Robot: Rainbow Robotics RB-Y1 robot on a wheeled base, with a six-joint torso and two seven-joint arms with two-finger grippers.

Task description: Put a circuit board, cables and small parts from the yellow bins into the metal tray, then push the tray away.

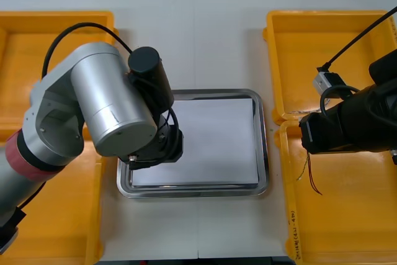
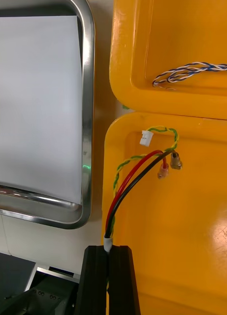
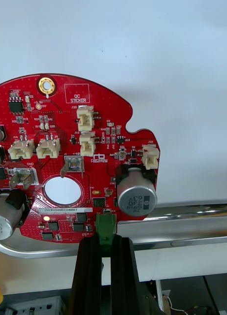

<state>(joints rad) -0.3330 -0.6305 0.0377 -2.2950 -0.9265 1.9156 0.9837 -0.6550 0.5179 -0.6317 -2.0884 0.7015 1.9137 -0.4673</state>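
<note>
At the near-left corner of the white-lined metal tray (image 1: 263, 153), the left gripper (image 3: 107, 241) pinches a round red circuit board (image 3: 69, 147) by its edge connector. Over the right near yellow bin (image 2: 192, 256), the right gripper (image 2: 109, 248) clamps a red, black and yellow-green cable (image 2: 128, 187).

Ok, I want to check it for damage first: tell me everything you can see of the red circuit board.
The red circuit board is roughly round, its populated face to the wrist camera: cream connectors, silver capacitors, a round centre hole, a gold-ringed hole, a white label. The left gripper is shut on a green connector at its rim, holding it above the metal tray, across its rim and white inside. No damage shows.
</note>
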